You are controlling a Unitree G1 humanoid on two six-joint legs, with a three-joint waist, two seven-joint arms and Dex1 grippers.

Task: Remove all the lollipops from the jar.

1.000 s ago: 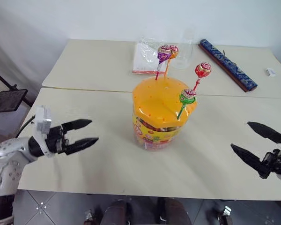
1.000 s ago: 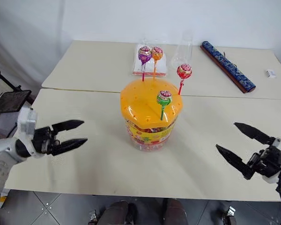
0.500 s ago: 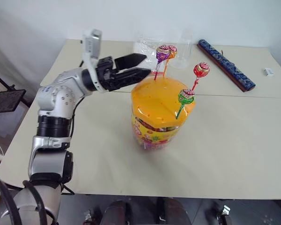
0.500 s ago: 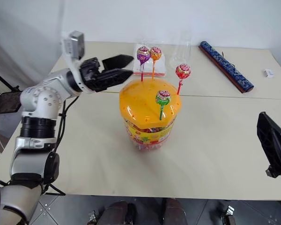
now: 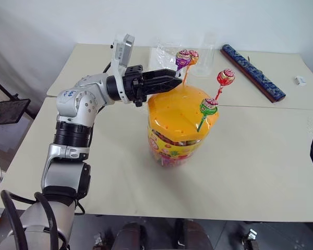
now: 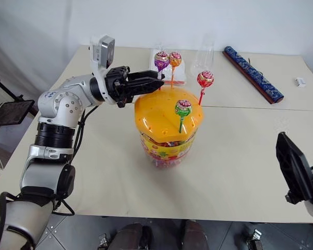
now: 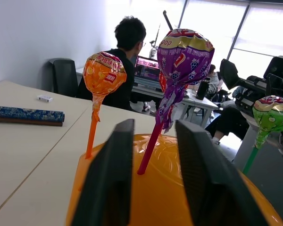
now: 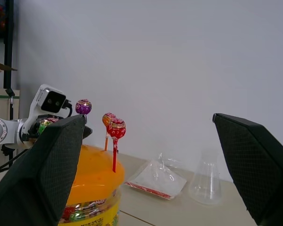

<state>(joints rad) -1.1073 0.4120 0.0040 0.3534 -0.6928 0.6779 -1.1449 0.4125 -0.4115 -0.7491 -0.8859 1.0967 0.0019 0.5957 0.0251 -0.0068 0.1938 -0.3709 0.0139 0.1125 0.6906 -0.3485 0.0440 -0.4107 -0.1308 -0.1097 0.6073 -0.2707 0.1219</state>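
The jar (image 5: 173, 148) is a clear tub with a candy label and an orange domed lid (image 5: 177, 107), standing mid-table. Four lollipops stand upright in the lid's holes: purple (image 5: 182, 58) and orange (image 5: 192, 55) at the far side, red (image 5: 226, 77) to the right, green (image 5: 208, 106) at the near right. My left gripper (image 5: 178, 79) reaches level over the lid's far left edge. It is open by a narrow gap, and the purple lollipop's stick (image 7: 148, 150) stands in that gap, touching neither finger. My right gripper (image 8: 148, 117) hangs wide open and empty at the near right, away from the jar.
Behind the jar lie a clear plastic cup (image 5: 207, 54), a plastic packet (image 5: 160, 63) and a long blue patterned box (image 5: 253, 70). A small white item (image 5: 301, 80) sits at the far right edge. A person (image 7: 127, 61) sits in the background of the left wrist view.
My left arm swung up from the near left to the lid's far side, and its jaws narrowed around the purple lollipop's stick. The right gripper rose closer to the camera, still open.
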